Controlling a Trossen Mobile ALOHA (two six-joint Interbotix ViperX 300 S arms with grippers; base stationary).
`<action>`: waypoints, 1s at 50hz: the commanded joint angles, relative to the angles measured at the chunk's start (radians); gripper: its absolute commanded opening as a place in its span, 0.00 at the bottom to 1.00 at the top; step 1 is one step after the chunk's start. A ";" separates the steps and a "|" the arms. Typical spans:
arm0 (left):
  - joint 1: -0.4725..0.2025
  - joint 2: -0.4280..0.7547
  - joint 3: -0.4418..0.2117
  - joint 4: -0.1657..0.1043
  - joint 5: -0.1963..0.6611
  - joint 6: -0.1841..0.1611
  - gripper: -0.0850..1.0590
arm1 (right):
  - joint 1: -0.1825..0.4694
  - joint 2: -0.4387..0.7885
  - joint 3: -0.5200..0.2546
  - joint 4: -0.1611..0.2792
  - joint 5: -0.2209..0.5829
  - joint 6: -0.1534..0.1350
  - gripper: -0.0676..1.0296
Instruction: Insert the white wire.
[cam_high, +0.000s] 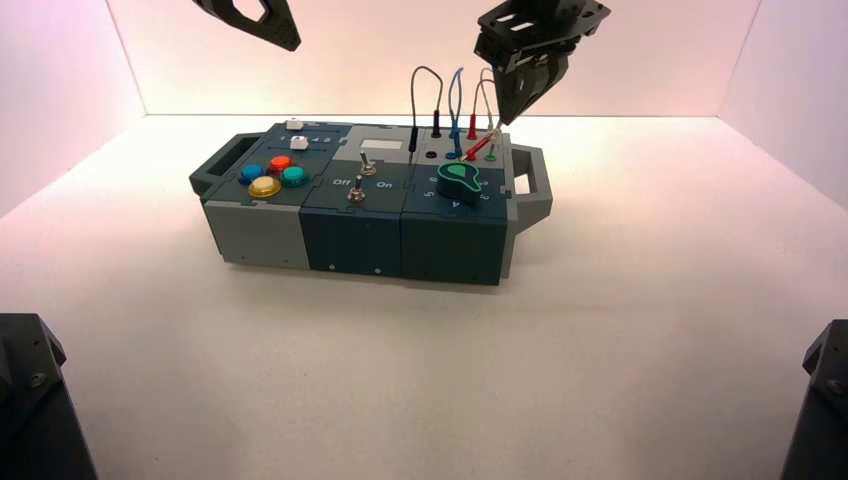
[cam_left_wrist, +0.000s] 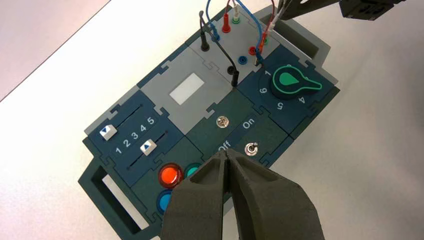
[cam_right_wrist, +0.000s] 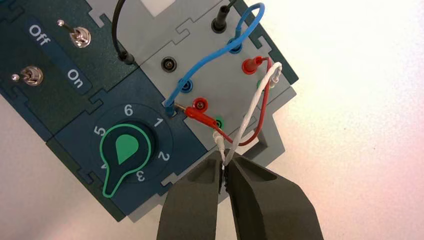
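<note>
The white wire (cam_right_wrist: 252, 107) has one pale plug seated in a socket at the far right corner of the box's grey wire panel (cam_right_wrist: 210, 55). My right gripper (cam_right_wrist: 223, 161) is shut on the wire just behind its free pale plug (cam_right_wrist: 218, 141). It holds that plug just above the panel, close to a green socket (cam_right_wrist: 219, 121). In the high view the right gripper (cam_high: 508, 118) hangs over the box's back right, with the white wire (cam_high: 481, 95) looping beside it. The wire also shows in the left wrist view (cam_left_wrist: 273, 21). My left gripper (cam_left_wrist: 226, 156) is shut and empty, raised high at the back left (cam_high: 265, 20).
A red-plugged wire (cam_right_wrist: 202, 114), a blue wire (cam_right_wrist: 210, 55) and a dark wire (cam_right_wrist: 117, 30) crowd the same panel. The green knob (cam_right_wrist: 122, 155) sits beside it. Two toggle switches (cam_right_wrist: 80, 36), coloured buttons (cam_high: 270, 175) and sliders (cam_left_wrist: 127, 137) lie further left on the box.
</note>
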 joint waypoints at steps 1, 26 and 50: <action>0.002 -0.003 -0.011 0.002 -0.006 0.006 0.05 | 0.006 -0.011 -0.031 -0.002 -0.008 -0.005 0.04; 0.002 -0.002 -0.008 0.002 -0.008 0.006 0.05 | 0.006 -0.003 -0.031 -0.009 -0.002 -0.005 0.04; 0.003 0.000 -0.008 0.002 -0.006 0.006 0.05 | 0.006 0.044 -0.031 -0.005 -0.026 -0.002 0.04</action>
